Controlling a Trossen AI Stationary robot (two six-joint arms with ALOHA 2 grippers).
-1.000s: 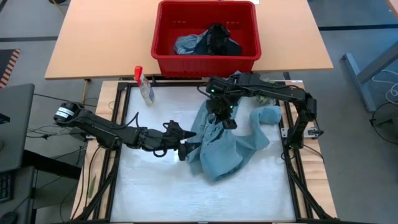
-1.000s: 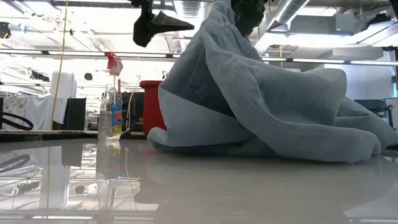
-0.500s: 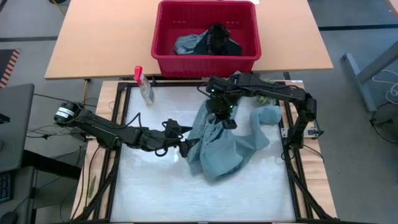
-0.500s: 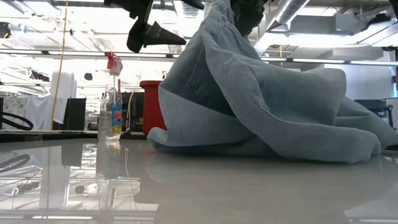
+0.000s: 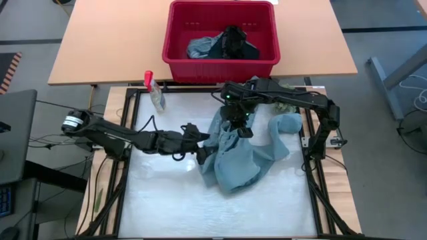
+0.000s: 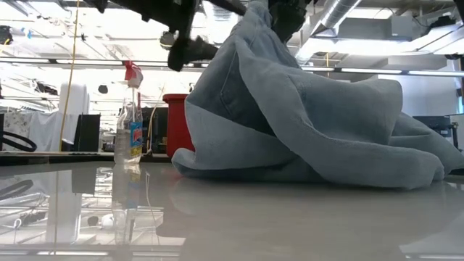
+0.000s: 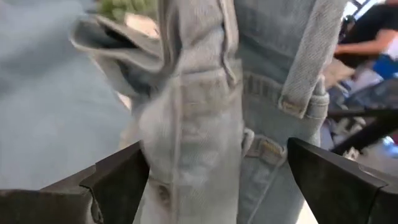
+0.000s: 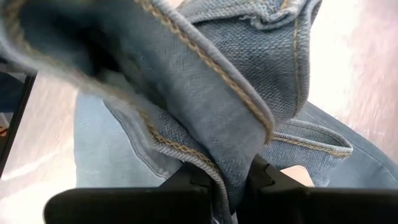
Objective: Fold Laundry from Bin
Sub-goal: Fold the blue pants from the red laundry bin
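A faded grey-blue denim garment (image 5: 243, 157) lies heaped on the white table (image 5: 167, 200). One part of it is drawn up into a peak (image 6: 254, 18) under my right gripper (image 5: 241, 127), which is shut on it. My left gripper (image 5: 204, 147) reaches in level from the table's left, open. Its fingers stand on either side of the garment's waistband (image 7: 211, 124), which hangs with a belt loop (image 7: 298, 81) showing; I see no touch. The red bin (image 5: 175, 40) stands beyond the table's far edge with more laundry (image 5: 220, 45) inside. My right gripper pinches a stitched edge of the denim (image 8: 214, 158) between its two fingers, with folded layers bunched there. The fingers slant down from above. The garment hangs below them in a tent shape, and its lower folds (image 6: 312, 163) rest on the table.
A clear spray bottle with a red top (image 5: 155, 93) stands at the table's far left corner. Something small and green (image 5: 283, 105) lies behind the garment at the far right. A dark frame (image 5: 127, 133) borders the table. The nearest quarter of the table is bare.
My left gripper has moved toward the garment, right and toward the far edge, and sunk a little; it stays open. The garment and my right gripper have kept still.
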